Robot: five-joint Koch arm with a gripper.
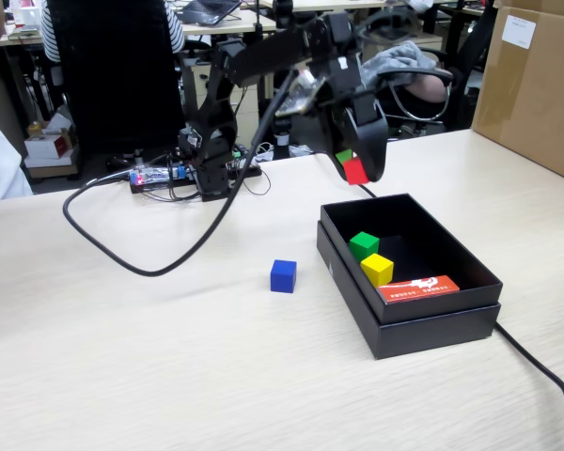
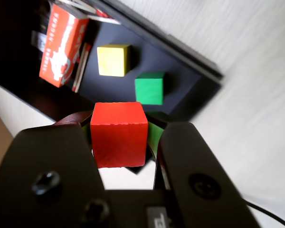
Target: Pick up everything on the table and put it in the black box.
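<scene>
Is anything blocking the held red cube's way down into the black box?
Nothing visible. The gripper holds the red cube above the black box; the green cube and yellow cube lie inside, leaving bare floor.

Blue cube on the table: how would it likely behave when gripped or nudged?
The blue cube looks solid and flat-faced, so it probably slides rather than rolls. The matching red cube sits squarely in the gripper, suggesting it is stiff and light.

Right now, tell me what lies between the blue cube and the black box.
Nothing: in the fixed view only bare table separates the blue cube from the black box; the cable loops on the cube's other side.
</scene>
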